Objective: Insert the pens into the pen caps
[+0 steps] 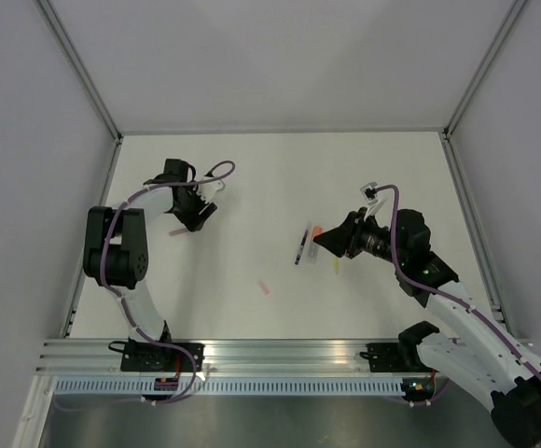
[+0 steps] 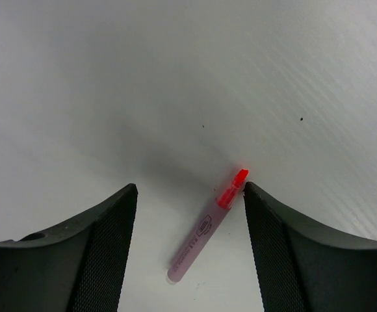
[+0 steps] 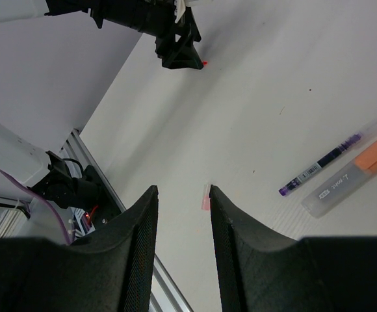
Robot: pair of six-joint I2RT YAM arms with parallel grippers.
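pink pen (image 2: 201, 235) — flat, diagonal, red tip away from wrist | left gripper (image 2: 190, 188) apart astride it | right gripper (image 3: 184, 190) apart

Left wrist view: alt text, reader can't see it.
A slim pale pink plastic pen with a red tip lies on the white table inside the open black left pincer, its tip beside one finger.

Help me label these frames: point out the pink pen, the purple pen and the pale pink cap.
pink pen (image 2: 203, 229): left wrist view, middle of its barrel.
purple pen (image 3: 325, 161): right wrist view, middle of its barrel.
pale pink cap (image 3: 205, 196): right wrist view, its side wall.
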